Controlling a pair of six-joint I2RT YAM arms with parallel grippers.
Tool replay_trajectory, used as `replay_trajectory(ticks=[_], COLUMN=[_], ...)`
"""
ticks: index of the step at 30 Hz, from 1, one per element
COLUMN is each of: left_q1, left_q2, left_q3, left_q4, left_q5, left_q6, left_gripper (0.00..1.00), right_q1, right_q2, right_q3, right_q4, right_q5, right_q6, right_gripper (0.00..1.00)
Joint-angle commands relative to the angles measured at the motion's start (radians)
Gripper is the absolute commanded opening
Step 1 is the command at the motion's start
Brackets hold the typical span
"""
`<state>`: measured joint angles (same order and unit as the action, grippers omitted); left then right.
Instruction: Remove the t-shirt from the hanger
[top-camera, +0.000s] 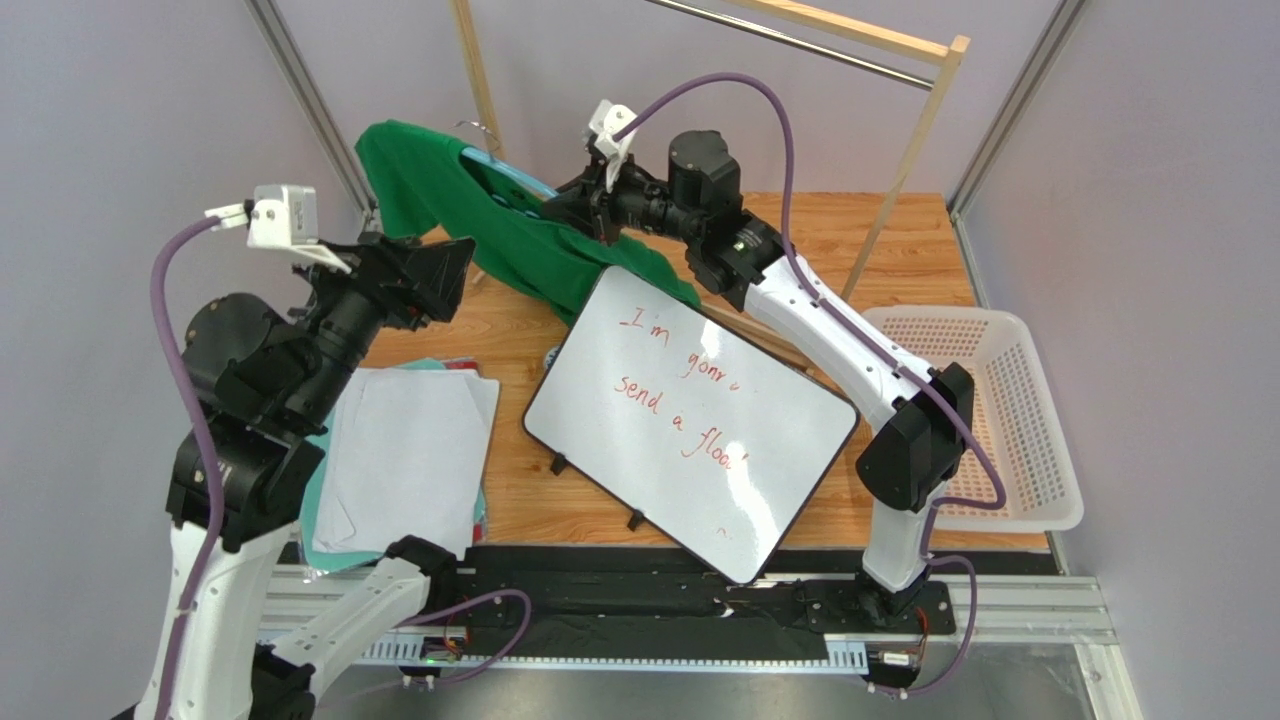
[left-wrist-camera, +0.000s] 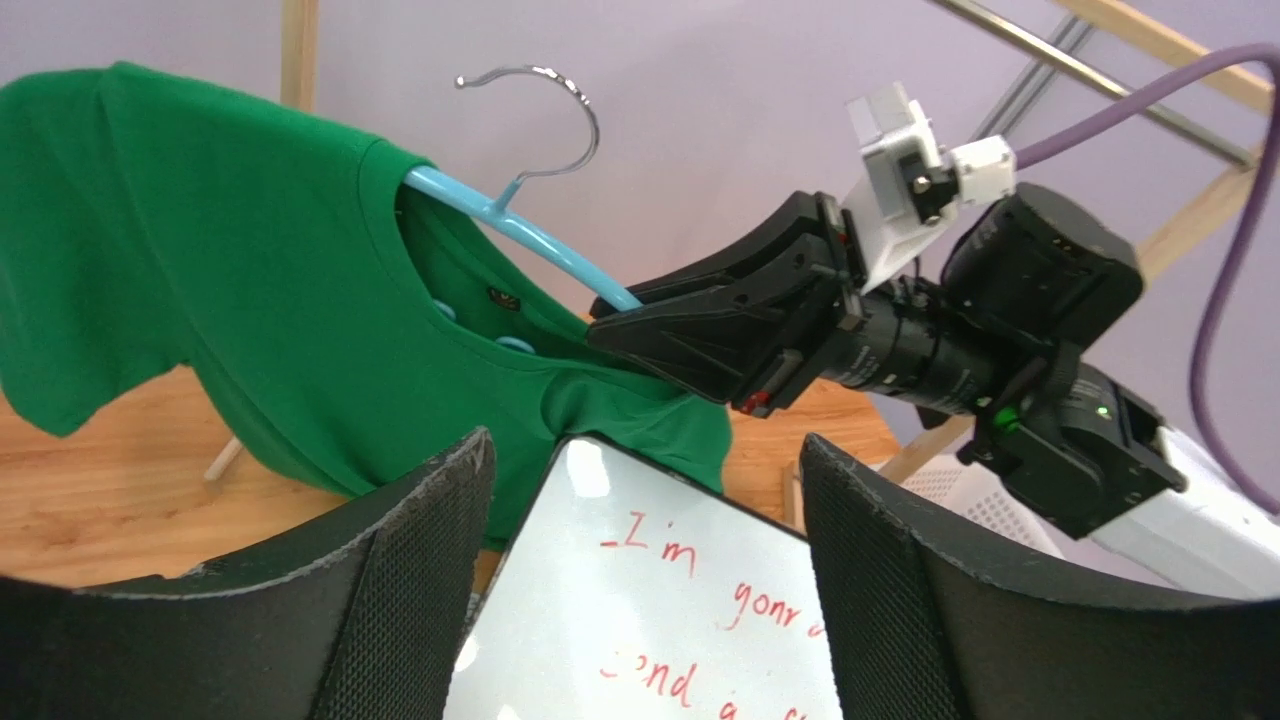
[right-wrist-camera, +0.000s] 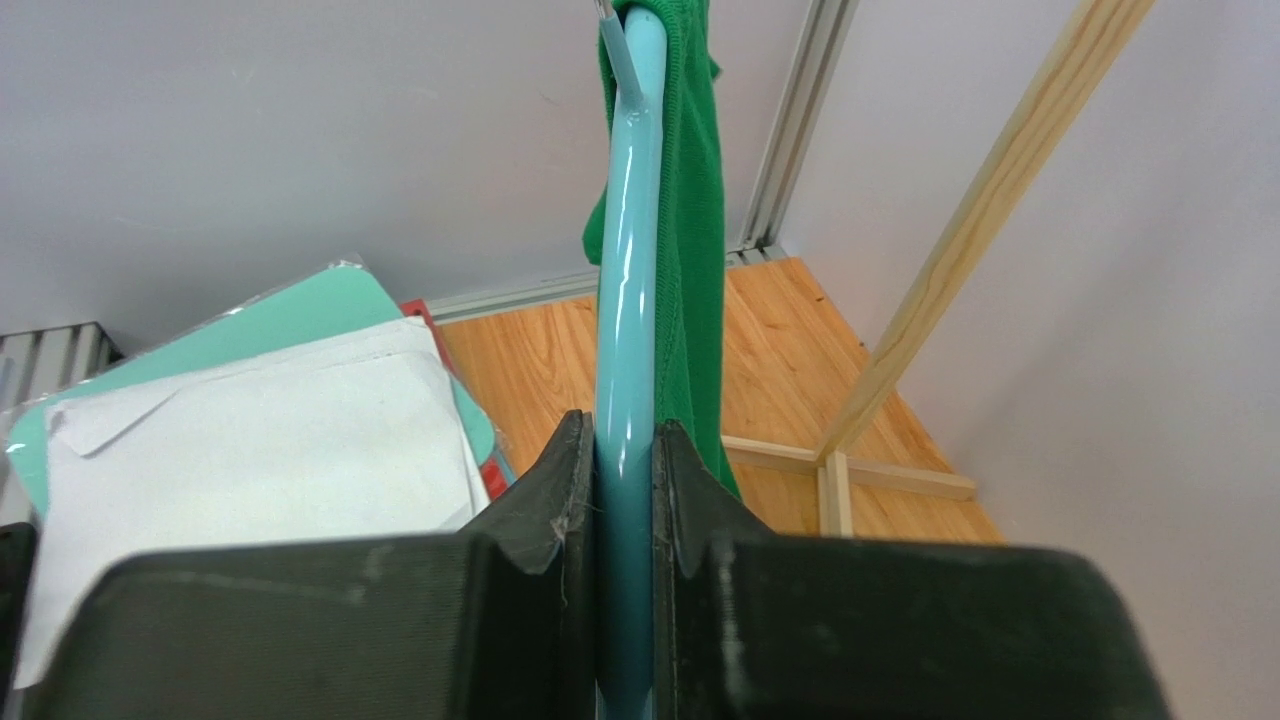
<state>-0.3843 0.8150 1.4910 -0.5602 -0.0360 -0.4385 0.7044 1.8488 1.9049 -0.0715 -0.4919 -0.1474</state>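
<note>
One green t-shirt (top-camera: 436, 180) hangs on one blue hanger (left-wrist-camera: 511, 233), lifted over the table's far left. My right pincer (right-wrist-camera: 624, 458) is clamped on the hanger's arm. My left pincer (left-wrist-camera: 646, 450) is apart, holding nothing, near the shirt. One whiteboard (top-camera: 691, 420), one basket (top-camera: 999, 405).

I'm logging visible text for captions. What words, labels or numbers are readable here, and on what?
"I'm gonn": red handwriting, top line on the whiteboard.
"send a": second line, same board.
"floo": third line, its ending unclear.
Dark tag inside the t-shirt collar: too small to read.
Nothing else is readable.
</note>
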Motion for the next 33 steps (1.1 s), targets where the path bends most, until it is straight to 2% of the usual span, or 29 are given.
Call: replay_trajectory(ticks=[1, 12, 19, 25, 33], left_q1=[0.005, 0.01, 0.041, 0.093, 0.104], left_q2=[0.056, 0.184, 0.254, 0.28, 0.292], left_q3=[0.026, 0.126, 0.181, 0.155, 0.152], left_q4=[0.011, 0.06, 0.048, 0.1, 0.126], left_q5=[-0.021, -0.039, -0.062, 0.01, 0.008], left_q6=[0.011, -0.192, -0.236, -0.287, -0.253], left_gripper=[0.78, 0.79, 0.73, 0.66, 0.58], right_q1=[0.01, 0.043, 0.053, 0.066, 0.087], right_q2=[-0.007, -0.006, -0.025, -0.022, -0.033], right_q3=[0.062, 0.054, 0.036, 0.045, 0.051], right_q4=[0.076, 0.035, 0.032, 0.018, -0.02], right_q5=[-0.065, -0.085, -0.077, -0.082, -0.074], right_q6=[0.111, 0.105, 0.098, 0.083, 0.043], right_gripper=[0.0, 0.0, 0.0, 0.0, 0.0])
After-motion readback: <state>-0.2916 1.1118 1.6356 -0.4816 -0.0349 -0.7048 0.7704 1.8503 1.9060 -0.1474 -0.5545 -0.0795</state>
